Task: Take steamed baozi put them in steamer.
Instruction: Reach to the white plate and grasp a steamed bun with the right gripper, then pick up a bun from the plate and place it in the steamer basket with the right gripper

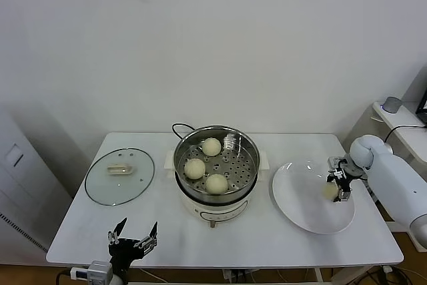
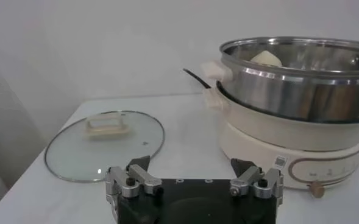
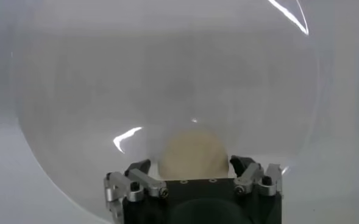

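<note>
Baozi (image 3: 193, 151), last of four, on white plate (image 1: 300, 206) at right of head frame, bracketed by right gripper (image 1: 337, 187); jaws part-closed beside it, firm pinch not confirmed. Best squeezed gently (soft dough), lifted straight, carried over steamer (image 1: 248, 143) rim at centre. Left gripper (image 1: 133, 236) parked lower left, jaws spread. Three buns in basket visible only from head view; glass lid (image 2: 105, 143) clearer from left wrist.

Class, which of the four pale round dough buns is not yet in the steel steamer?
The bun on the white plate, between the right gripper's fingers; the others sit in the steamer.
</note>
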{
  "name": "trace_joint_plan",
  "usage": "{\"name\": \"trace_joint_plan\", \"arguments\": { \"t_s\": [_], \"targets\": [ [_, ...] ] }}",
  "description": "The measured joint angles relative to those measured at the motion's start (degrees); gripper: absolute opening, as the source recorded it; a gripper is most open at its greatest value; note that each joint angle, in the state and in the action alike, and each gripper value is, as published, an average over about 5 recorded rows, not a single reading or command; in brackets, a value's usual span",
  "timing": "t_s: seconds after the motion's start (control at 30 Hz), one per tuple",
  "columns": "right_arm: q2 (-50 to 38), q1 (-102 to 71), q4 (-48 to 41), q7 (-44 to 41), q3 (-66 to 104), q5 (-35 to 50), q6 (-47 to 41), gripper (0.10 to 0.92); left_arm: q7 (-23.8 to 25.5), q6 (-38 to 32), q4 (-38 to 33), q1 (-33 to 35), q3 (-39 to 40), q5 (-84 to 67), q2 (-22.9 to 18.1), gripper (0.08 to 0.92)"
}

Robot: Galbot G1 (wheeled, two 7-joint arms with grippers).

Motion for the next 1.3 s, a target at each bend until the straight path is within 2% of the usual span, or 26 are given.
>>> {"name": "trace_joint_plan", "arguments": {
  "t_s": [0.2,0.5,0.87,1.1,1.3],
  "targets": [
    [-0.28,0.62,0.34,-0.45,-0.32,0.67,-0.63,0.481,-0.01,0.02,0.04,-0.13,0.08,0.09,0.00,0.823],
    [-4.11,5.51,5.60,-1.86,-6.33,6.93,-4.35,0.431,-0.55,-0.32,0.80,-1.07,0.29,1.71,0.00,0.823],
    [-8.17,29.47,17.96,-2.37,-32.95,28.00,-15.93,0.433,-1.97,-0.47,1.61,-1.88,0.66,7.84,0.00,0.823],
    [-4.26,44.84,23.90,-0.12,-49.82,42.92,-23.71,0.433,-2.43,-0.95,0.65,-1.85,0.96,10.20,0.00,0.823],
    [0.79,51.08,26.13,2.91,-57.16,51.71,-29.76,0.433,-2.52,-0.97,-0.23,-2.11,1.01,10.77,0.00,0.823]
  ]
}}
